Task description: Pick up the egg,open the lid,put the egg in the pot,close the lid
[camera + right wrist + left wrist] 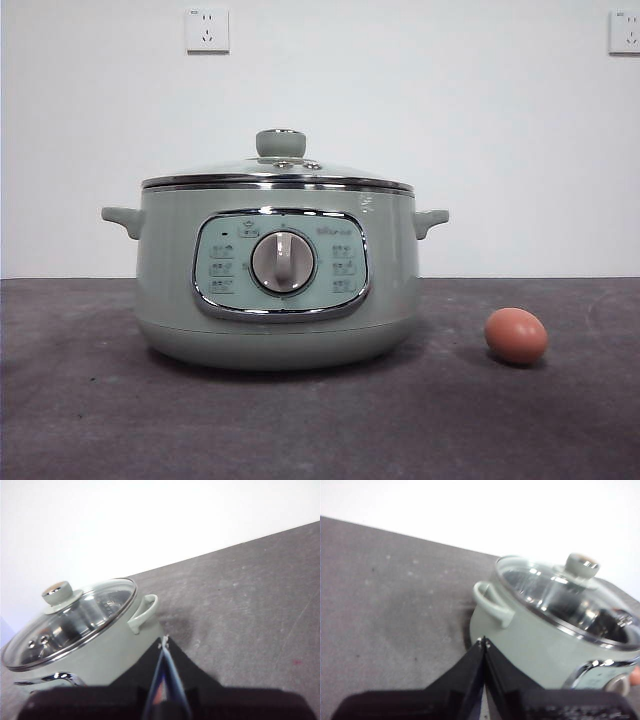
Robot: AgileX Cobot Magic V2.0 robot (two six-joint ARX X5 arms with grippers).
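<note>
The pale green pot (276, 270) stands on the dark table with its glass lid (278, 172) closed on it. The reddish-brown egg (516, 335) lies on the table to the pot's right, apart from it. Neither arm shows in the front view. My left gripper (484, 641) is shut and empty, held above the table beside the pot's handle (492, 601); the lid (570, 600) shows in that view. My right gripper (164, 641) is shut and empty, above the table near the pot's other handle (142, 612); the lid (75, 620) shows there. The egg is hidden in the right wrist view.
A white wall (400, 100) with two sockets (207, 30) stands behind the table. The dark grey tabletop (320, 420) stretches in front of the pot and to both sides.
</note>
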